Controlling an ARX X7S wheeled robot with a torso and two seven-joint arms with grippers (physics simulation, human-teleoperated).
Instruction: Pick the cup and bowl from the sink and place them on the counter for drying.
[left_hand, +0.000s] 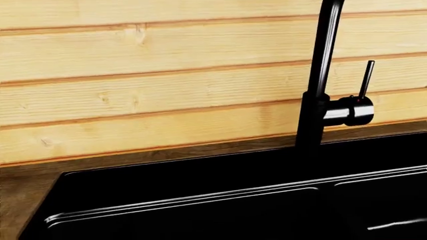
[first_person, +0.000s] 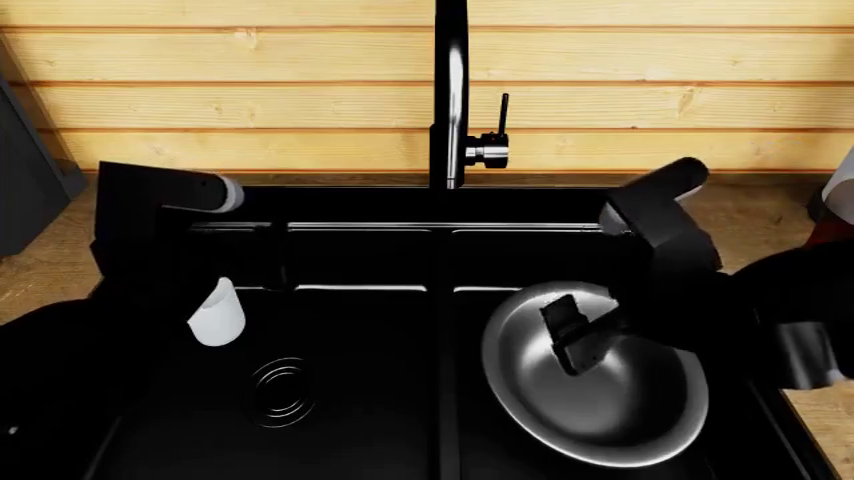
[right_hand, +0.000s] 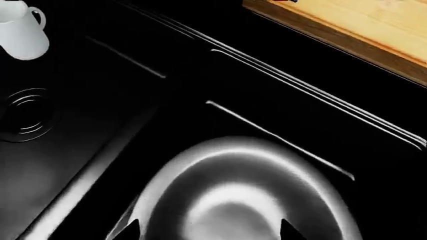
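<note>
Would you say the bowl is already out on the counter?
No, the bowl lies in the sink's right basin, under the right gripper.

Glossy black sink (first_person: 360, 250); shiny metal bowl (first_person: 627, 400) (mirror-like); matt wood-grain counter (first_person: 767, 215).

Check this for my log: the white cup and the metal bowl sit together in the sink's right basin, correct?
Not quite. The head view shows the bowl in the sink's right basin, but the cup sits in the left basin, beyond the drain.
</note>
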